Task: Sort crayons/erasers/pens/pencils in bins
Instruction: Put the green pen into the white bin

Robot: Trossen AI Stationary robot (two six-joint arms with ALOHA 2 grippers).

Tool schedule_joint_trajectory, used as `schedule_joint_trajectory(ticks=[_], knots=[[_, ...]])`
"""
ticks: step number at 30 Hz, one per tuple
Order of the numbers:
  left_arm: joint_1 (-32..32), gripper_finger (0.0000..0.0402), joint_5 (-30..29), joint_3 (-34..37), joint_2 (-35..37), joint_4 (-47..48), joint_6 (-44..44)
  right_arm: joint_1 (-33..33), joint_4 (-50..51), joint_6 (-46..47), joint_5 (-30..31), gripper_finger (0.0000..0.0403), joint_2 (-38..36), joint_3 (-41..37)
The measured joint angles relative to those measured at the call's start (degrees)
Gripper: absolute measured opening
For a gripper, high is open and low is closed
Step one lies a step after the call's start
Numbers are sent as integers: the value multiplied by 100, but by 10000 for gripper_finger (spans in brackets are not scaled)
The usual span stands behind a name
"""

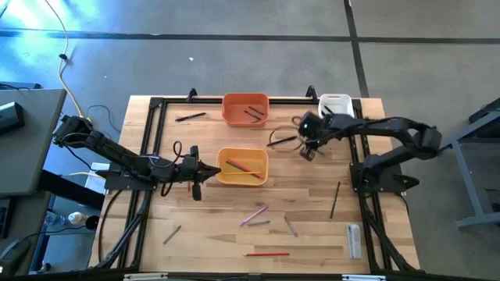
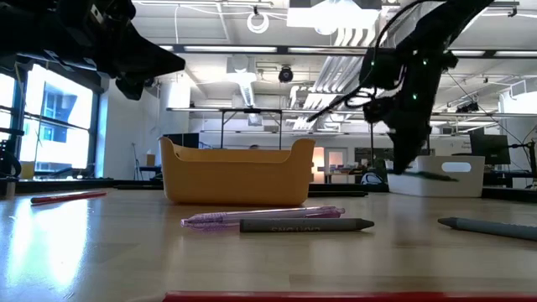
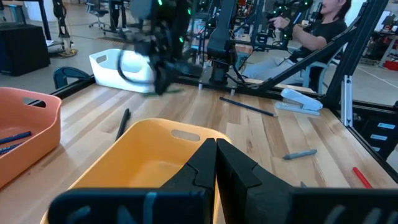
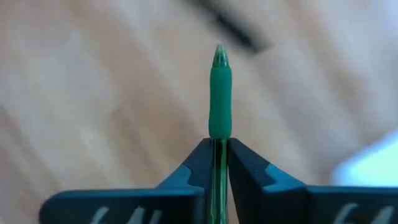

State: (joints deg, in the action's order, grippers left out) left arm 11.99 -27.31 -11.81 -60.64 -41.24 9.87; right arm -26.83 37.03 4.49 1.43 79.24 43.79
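Step in hand, as I read it: a pick just made. The right gripper has its fingers pinched on a green pen, whose tip sticks out past the fingertips. In the high view that gripper is just right of the yellow bin, between it and the white bin.

The left gripper is fully closed with nothing in it, waiting at the yellow bin's left edge.

Next move, my guess: carry the pen over a bin and let go. The orange bin, behind the yellow bin, already holds dark sticks; the yellow bin holds a red stick, a dark one and a yellow one. Which bin suits pens cannot be told from here.

Still loose in front of the yellow bin: a pink pen lying against a grey crayon, plus a red pencil nearer the front edge.

Writing: the grey crayon has embossed lettering, too faint to read. No other labels legible.
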Motion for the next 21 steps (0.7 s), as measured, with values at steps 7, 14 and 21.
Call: schedule_joint_trajectory(ticks=[7,14,21], knots=[[2,1,-4,0,0,-10,0,-816,976,363,1918,11,-191,1323],[1,0,99,0,0,31,1,-2274,726,22,2048,5,-31,1388],[2,0,140,0,0,111,0,-2895,29,-202,1841,6,516,866]])
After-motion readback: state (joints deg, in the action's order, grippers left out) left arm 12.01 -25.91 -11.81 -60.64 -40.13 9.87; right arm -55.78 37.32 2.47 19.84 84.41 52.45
